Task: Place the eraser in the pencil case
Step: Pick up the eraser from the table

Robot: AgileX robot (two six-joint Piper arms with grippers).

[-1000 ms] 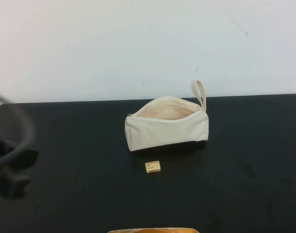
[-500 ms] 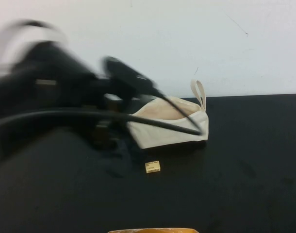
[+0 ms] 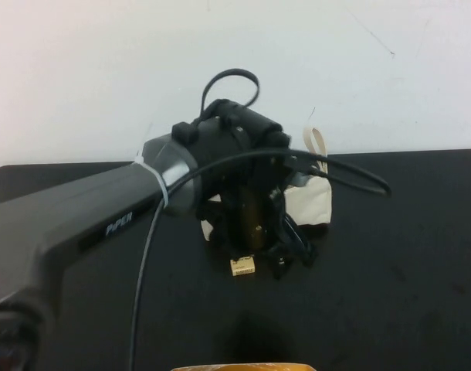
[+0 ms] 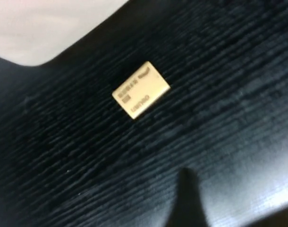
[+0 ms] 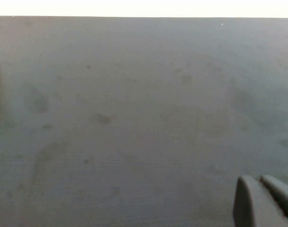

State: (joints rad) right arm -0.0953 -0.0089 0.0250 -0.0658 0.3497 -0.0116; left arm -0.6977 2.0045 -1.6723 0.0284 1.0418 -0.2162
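Note:
The eraser (image 3: 242, 267) is a tiny pale-yellow block lying on the black table just in front of the pencil case (image 3: 311, 199). The case is a cream pouch, mostly hidden behind my left arm; its loop strap (image 3: 318, 144) sticks up at its right end. My left gripper (image 3: 286, 259) hangs open and empty a hand's width above the table, right beside the eraser on its right. In the left wrist view the eraser (image 4: 140, 90) lies alone, with a corner of the pouch (image 4: 40, 23) nearby. My right gripper (image 5: 263, 191) is shut and empty over bare table.
The black table (image 3: 405, 255) ends at a white wall behind. An orange object (image 3: 243, 366) pokes in at the front edge. The left arm and its cable (image 3: 343, 174) cover the pouch's opening.
My left arm has swung in from the left edge to hang over the pouch and beside the eraser. The eraser and pouch have not moved.

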